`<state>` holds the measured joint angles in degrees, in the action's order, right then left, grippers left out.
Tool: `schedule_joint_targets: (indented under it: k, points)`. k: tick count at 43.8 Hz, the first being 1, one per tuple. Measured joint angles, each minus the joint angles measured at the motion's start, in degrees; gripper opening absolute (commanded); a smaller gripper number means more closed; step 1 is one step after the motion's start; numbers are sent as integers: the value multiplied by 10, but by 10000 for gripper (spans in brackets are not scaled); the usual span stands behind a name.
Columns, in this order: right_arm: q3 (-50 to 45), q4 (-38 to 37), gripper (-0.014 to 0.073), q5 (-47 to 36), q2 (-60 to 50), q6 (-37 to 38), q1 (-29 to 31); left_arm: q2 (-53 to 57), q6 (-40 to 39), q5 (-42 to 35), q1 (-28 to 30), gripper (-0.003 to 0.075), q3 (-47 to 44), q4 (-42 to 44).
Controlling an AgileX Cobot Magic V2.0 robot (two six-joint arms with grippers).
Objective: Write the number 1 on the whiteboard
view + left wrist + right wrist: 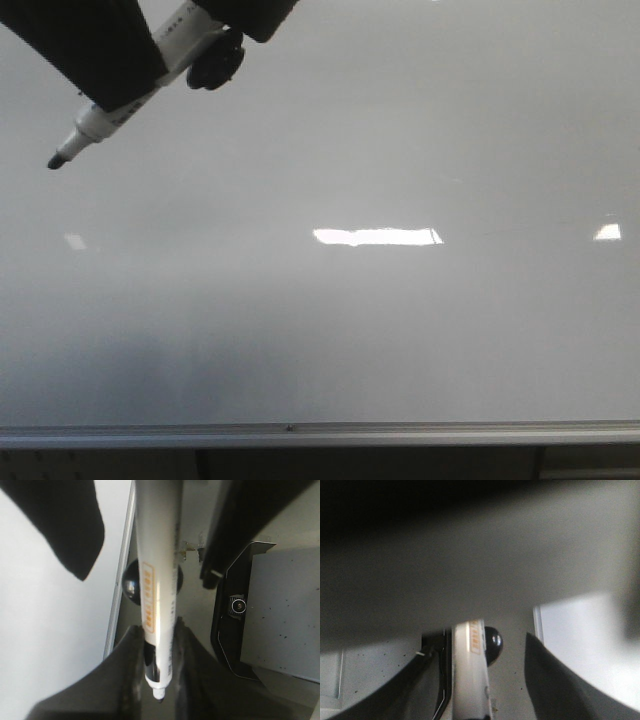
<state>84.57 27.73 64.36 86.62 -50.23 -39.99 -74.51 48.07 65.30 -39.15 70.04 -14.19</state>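
One marker (pixel 120 112) sits clamped above the unmarked whiteboard (pixel 380 330).

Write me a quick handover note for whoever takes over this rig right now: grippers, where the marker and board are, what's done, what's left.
Left gripper: shut on the marker, uncapped, tip pointing down-left at the whiteboard's upper left in the front view; contact with the surface can't be confirmed.
Right gripper: its fingers frame what looks like the same marker in its wrist view, and it is open, not yet shut on it.
Done: marker picked up and brought to the board.
Left: the whole stroke; no ink shows on the board yet.
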Motion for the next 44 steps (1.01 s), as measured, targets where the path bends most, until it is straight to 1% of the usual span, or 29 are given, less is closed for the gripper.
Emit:
schedule_joint_targets:
  k: [7,16,23,27,29,32,39,42,44]
  points:
    - [0,0,225,4,0,-1,0,0,0,-1,0,18,0,3]
    - [1,0,116,8,0,-1,0,0,0,-2,0,18,0,6]
    - [1,0,13,9,0,-1,-1,0,1,-2,0,20,0,7]
    - [1,0,-20,10,0,-1,-1,0,1,-2,0,46,0,7]
    - [1,0,-23,11,0,-1,-1,0,1,-2,0,76,0,7]
    - [1,0,-29,15,0,-1,-1,0,1,-2,0,141,0,7]
    - [1,0,-29,23,0,5,-1,0,1,-4,0,380,0,7]
    - [1,-16,-29,23,-4,21,-1,2,-4,-7,0,450,0,8]
    - [2,-28,-29,23,-6,39,-1,5,-10,-8,1,477,0,9]
